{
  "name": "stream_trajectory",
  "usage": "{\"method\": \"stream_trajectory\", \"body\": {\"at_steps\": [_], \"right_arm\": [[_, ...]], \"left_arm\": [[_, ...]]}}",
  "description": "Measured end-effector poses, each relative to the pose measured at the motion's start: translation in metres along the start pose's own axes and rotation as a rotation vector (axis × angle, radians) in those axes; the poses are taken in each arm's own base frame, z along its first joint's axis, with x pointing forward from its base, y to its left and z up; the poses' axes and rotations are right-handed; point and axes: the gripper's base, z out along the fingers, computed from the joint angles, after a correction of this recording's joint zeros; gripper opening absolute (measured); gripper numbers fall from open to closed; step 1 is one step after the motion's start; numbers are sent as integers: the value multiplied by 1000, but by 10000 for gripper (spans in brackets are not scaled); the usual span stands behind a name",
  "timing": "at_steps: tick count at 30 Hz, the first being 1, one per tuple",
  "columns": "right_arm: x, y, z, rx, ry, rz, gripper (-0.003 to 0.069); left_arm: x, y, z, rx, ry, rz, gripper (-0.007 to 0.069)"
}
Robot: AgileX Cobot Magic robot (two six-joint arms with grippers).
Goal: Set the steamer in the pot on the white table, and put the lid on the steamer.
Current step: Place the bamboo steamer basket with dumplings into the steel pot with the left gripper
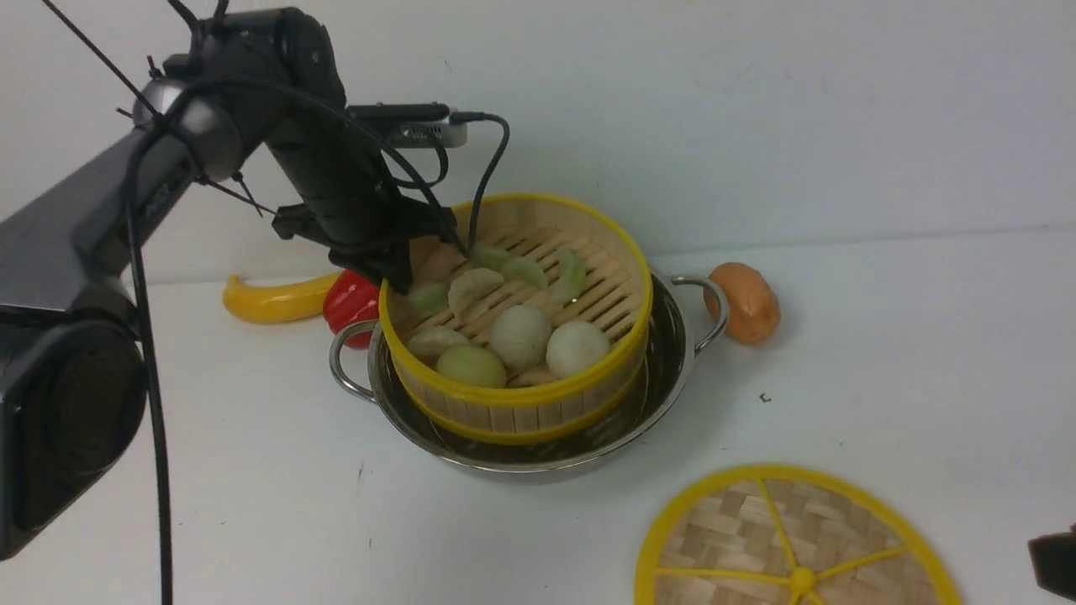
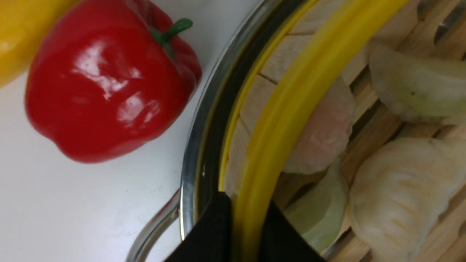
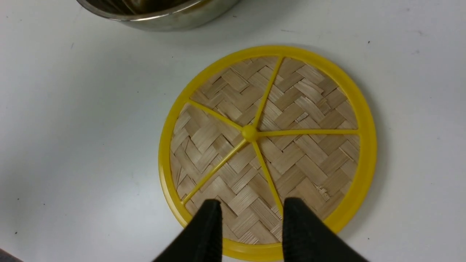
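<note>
The steamer (image 1: pixel 538 403) sits tilted in the pot (image 1: pixel 664 370) on the table (image 1: pixel 883 336), with the left gripper (image 2: pixel 247 203) pinching its rim at ten o'clock. The lid (image 1: pixel 756 538) lies flat at the pot's five o'clock, under the right gripper (image 3: pixel 251 214), whose jaws are spread and empty. Levelling the steamer and lidding it are left to do.

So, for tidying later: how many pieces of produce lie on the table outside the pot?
3: a curved yellow one and a red bell pepper left of the pot, a potato right of it. Others may hide behind the steamer.

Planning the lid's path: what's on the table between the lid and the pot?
Nothing: bare white table between lid and pot, clearest in the right wrist view.
</note>
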Motion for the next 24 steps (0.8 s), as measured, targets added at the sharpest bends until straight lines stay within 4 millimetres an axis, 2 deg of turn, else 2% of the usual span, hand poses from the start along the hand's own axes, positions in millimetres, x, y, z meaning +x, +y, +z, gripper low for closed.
{"method": "stream_trajectory", "body": {"at_steps": [14, 24], "right_arm": [[0, 1, 0, -16, -4, 32, 249], [0, 1, 0, -16, -5, 33, 249]], "left_arm": [[3, -2, 33, 22, 63, 22, 48], [4, -8, 38, 21, 73, 38, 55]]}}
